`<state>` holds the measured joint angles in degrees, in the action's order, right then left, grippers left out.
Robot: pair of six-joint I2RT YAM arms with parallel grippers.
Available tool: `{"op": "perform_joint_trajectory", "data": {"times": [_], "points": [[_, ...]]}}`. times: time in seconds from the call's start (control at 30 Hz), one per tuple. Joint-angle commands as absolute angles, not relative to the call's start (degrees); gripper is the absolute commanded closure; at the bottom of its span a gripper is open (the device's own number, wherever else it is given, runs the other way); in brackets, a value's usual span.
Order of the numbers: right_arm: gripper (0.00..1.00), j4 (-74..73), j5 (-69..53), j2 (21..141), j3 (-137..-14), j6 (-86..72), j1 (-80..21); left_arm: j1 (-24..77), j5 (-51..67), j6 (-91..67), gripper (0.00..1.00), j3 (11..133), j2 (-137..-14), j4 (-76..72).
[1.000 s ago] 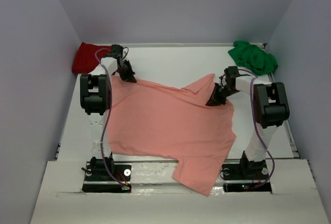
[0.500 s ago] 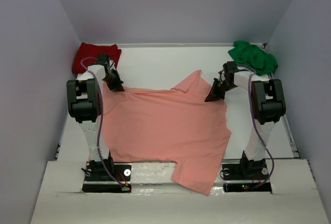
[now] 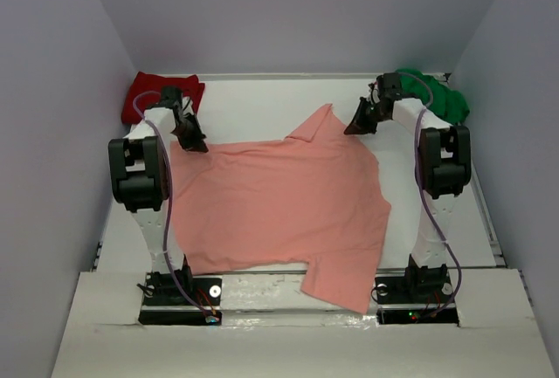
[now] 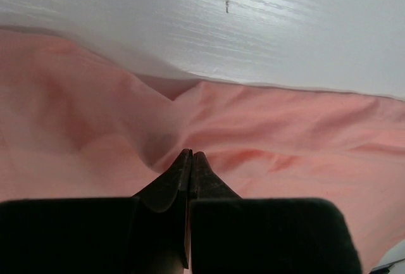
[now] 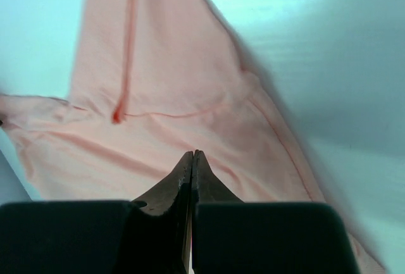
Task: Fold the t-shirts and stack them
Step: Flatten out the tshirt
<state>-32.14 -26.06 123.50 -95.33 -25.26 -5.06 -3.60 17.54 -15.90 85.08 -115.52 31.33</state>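
**A:** Well, where does the salmon-pink t-shirt (image 3: 279, 199) lie?

**B:** Spread nearly flat over the middle of the tabletop (image 3: 253, 103), reaching from one arm to the other; one sleeve (image 3: 319, 125) points toward the far edge, a little right of centre; a flap (image 3: 336, 282) of the shirt hangs over the near edge, between the two arm bases.

**A:** And the left gripper (image 3: 199, 146)?

**B:** At the shirt's far left corner; its fingers are pressed together, and in the left wrist view the cloth puckers into a crease that runs right up to the tips; it pinches the shirt there.

**A:** The right gripper (image 3: 351, 129)?

**B:** Toward the far right of the tabletop, just beside that far sleeve; the fingers meet tip to tip; the right wrist view looks down on the sleeve and its seam, somewhat blurred; whether any cloth sits between the tips, I cannot tell.

**A:** The other two shirts?

**B:** The dark red t-shirt (image 3: 144, 94) lies folded in the far left corner, just beyond the left gripper; the bright green t-shirt (image 3: 437, 99) lies crumpled in the far right corner, behind the right arm's wrist; both lie apart from the pink one.
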Motion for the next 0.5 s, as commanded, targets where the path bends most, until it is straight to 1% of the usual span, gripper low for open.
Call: {"op": "perform_joint_trajectory", "data": {"times": [0.0,0.07,0.1,0.17,0.2,0.23,0.27,0.3,0.33,0.37,0.4,0.47], "points": [[1.00,-28.5,-27.0,122.5,-103.6,-25.2,-5.4,-3.7,19.4,-14.9,0.89,87.1,-109.4,33.4],[1.00,-29.1,-27.6,122.8,-105.1,-25.8,-5.4,-3.7,19.6,-14.9,0.86,88.8,-109.8,34.2],[0.96,-29.4,-27.8,122.7,-105.6,-26.0,-5.4,-3.6,19.6,-14.7,0.84,89.2,-109.9,34.9],[0.87,-29.1,-27.9,122.3,-105.9,-26.3,-5.4,-3.7,19.7,-14.6,0.78,90.3,-109.9,35.3],[0.74,-28.5,-28.1,122.1,-106.6,-26.3,-6.0,-3.7,19.8,-14.8,0.76,90.6,-109.7,35.5],[0.67,-28.4,-28.2,122.3,-107.1,-26.4,-6.0,-3.7,19.9,-14.8,0.72,90.8,-109.6,35.8],[0.64,-28.2,-28.9,122.9,-108.1,-26.5,-6.0,-3.5,20.0,-14.9,0.66,91.2,-109.2,36.0],[0.56,-28.3,-29.5,123.6,-109.1,-26.5,-6.0,-3.6,20.0,-15.1,0.62,91.3,-108.9,36.3],[0.53,-28.4,-30.1,125.4,-110.2,-26.6,-6.0,-3.5,20.0,-15.2,0.54,91.4,-108.5,36.6],[0.50,-28.4,-31.1,126.4,-112.2,-27.2,-6.0,-3.5,19.3,-15.6,0.51,91.3,-108.1,36.7],[0.43,-28.4,-31.3,127.3,-113.3,-27.4,-6.0,-3.5,18.8,-15.7,0.49,91.3,-107.9,37.4],[0.43,-28.5,-31.7,130.2,-117.0,-28.1,-6.0,-3.7,17.0,-16.3,0.48,91.3,-107.5,38.3]]}}
